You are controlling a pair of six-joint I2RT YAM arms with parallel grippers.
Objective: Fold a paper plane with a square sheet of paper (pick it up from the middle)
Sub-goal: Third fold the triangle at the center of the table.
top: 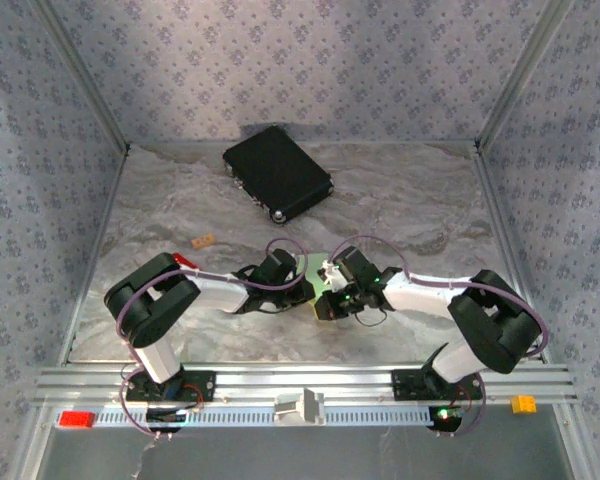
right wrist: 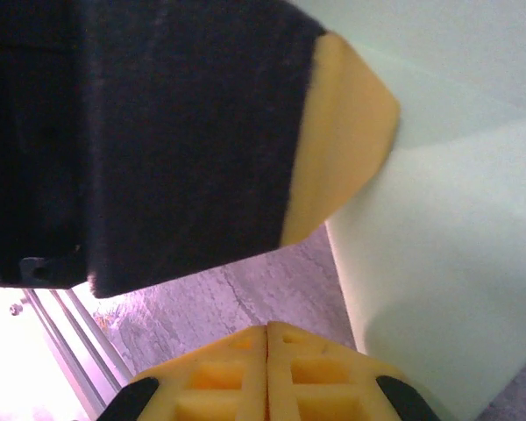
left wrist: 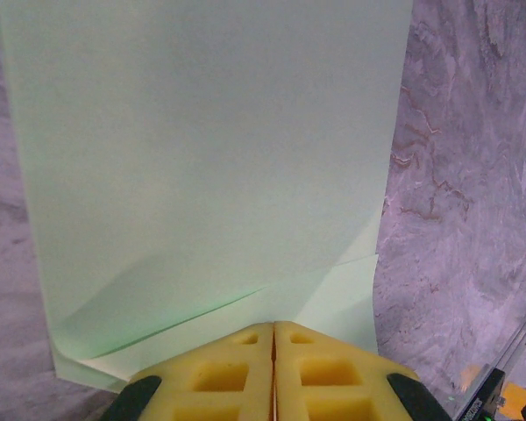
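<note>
My left gripper [left wrist: 273,338] has its two yellow fingers [left wrist: 215,379] pressed together. Their tips meet the near edge of the square sheet of paper [left wrist: 210,158], just where a low flap [left wrist: 202,303] is turned over. I think I keep them closed so that they press this crease as one blunt tip, not to lift the sheet. Whether the edge is pinched between them, I cannot tell.

My right gripper [right wrist: 266,346] is closed too, with nothing seen inside. It sits just beside the sheet's side edge and near the left one's yellow pad [right wrist: 337,132], probably to steady the paper there.

The sheet lies on the table [top: 410,210] between both grippers. Beyond the sheet, well apart, lies the black case [top: 277,173]. Left of the sheet is a small tan block [top: 203,240].

I count one sheet with one flap, two grippers, one case and one block.
</note>
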